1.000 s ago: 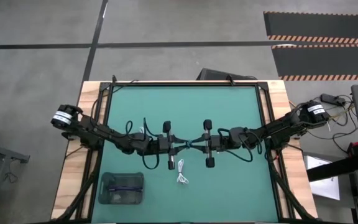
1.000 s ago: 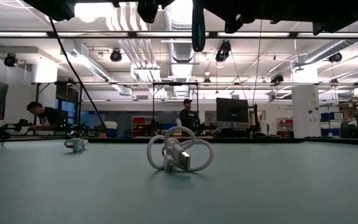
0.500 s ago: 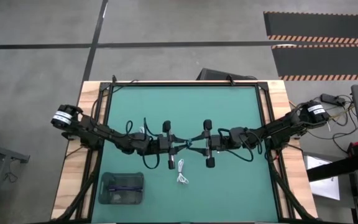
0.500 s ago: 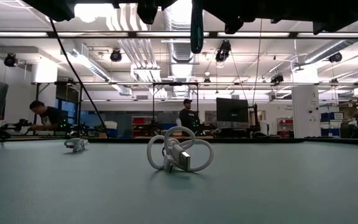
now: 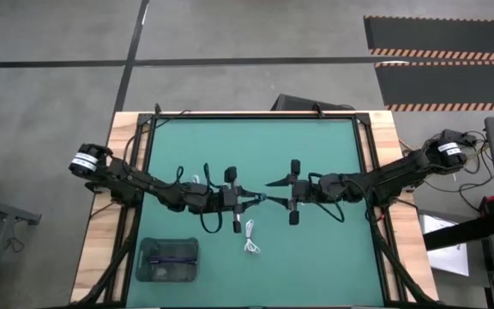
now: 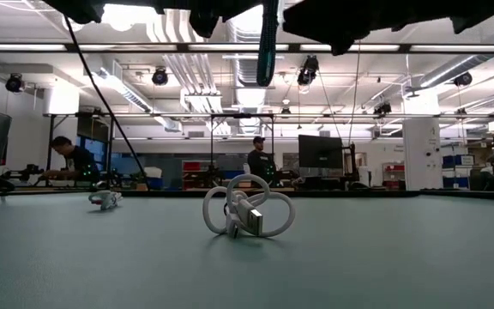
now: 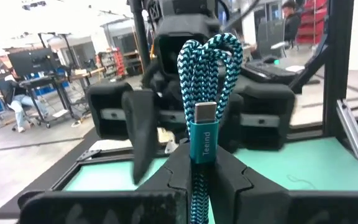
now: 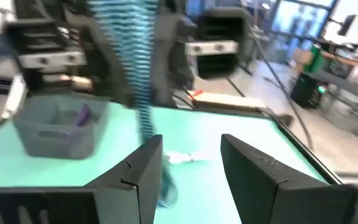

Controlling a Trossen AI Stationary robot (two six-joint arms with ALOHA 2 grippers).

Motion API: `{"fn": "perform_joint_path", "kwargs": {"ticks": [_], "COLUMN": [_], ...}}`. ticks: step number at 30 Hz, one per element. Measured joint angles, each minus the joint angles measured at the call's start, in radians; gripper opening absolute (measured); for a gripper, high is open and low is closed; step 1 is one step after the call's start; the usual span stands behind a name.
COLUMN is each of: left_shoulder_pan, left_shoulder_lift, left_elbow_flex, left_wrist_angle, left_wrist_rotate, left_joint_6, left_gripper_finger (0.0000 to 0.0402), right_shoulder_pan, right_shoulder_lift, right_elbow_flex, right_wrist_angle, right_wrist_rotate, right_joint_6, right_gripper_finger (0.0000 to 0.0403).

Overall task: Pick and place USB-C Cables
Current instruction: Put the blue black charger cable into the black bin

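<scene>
My left gripper (image 5: 245,201) is over the middle of the green mat, shut on a teal-and-black braided cable bundle (image 7: 205,74), which also shows at the top of the low view (image 6: 268,39). My right gripper (image 5: 273,183) faces it from the right, open and empty, with the bundle blurred ahead of its fingers (image 8: 138,81). A white coiled cable (image 5: 251,236) lies on the mat below them and shows in the low view (image 6: 247,206). Another small coil (image 6: 104,199) lies farther off on the mat. My left gripper pinches the braided bundle between its two fingers, just below the teal plug (image 7: 202,144). The fingers come level from the table's left. The looped end (image 7: 209,53) stands out past the fingertips. The bundle is lifted clear of the mat, one end (image 6: 267,60) hanging below the gripper.
A grey bin (image 5: 168,260) with cables inside stands at the near left of the mat and also shows in the right wrist view (image 8: 58,127). A black frame (image 5: 363,154) rims the mat. People work at benches in the room behind.
My right gripper has drawn back from the left gripper, toward the table's right and far edges. The braided bundle stays in my left gripper and now hangs slightly slanted.
</scene>
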Motion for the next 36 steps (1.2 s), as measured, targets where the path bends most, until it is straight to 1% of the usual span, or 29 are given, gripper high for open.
{"fn": "perform_joint_path", "kwargs": {"ticks": [5,9,19,22,26,32,34,36], "left_shoulder_pan": [-0.002,-0.004,-0.025,-0.040,-0.060,-0.086,-0.089,-0.090], "left_shoulder_lift": [-0.018,-0.046,-0.097,-0.099,-0.100,-0.102,-0.102,-0.102], "left_elbow_flex": [0.037,0.082,0.237,0.288,0.350,0.427,0.445,0.461], "left_wrist_angle": [-0.135,-0.318,-0.889,-1.021,-1.153,-1.293,-1.333,-1.389], "left_wrist_rotate": [0.001,0.003,0.004,0.017,0.064,0.144,0.195,0.270], "left_joint_6": [-0.023,-0.063,-0.235,-0.286,-0.353,-0.484,-0.551,-0.616], "left_gripper_finger": [0.0013,0.0013,0.0013,0.0013,0.0013,0.0013,0.0013,0.0013], "right_shoulder_pan": [0.000,0.000,0.000,0.000,0.000,0.000,0.000,-0.002], "right_shoulder_lift": [-0.061,-0.102,-0.158,-0.169,-0.178,-0.186,-0.190,-0.194], "right_elbow_flex": [0.000,0.000,0.000,0.000,0.000,0.000,0.000,0.000], "right_wrist_angle": [-0.104,-0.154,-0.174,-0.171,-0.169,-0.170,-0.168,-0.169], "right_wrist_rotate": [0.085,0.132,0.133,0.134,0.134,0.134,0.134,0.134], "right_joint_6": [0.002,-0.008,-0.063,-0.083,-0.105,-0.133,-0.142,-0.154], "right_gripper_finger": [0.0146,0.0138,0.0123,0.0121,0.0123,0.0118,0.0115,0.0112]}}
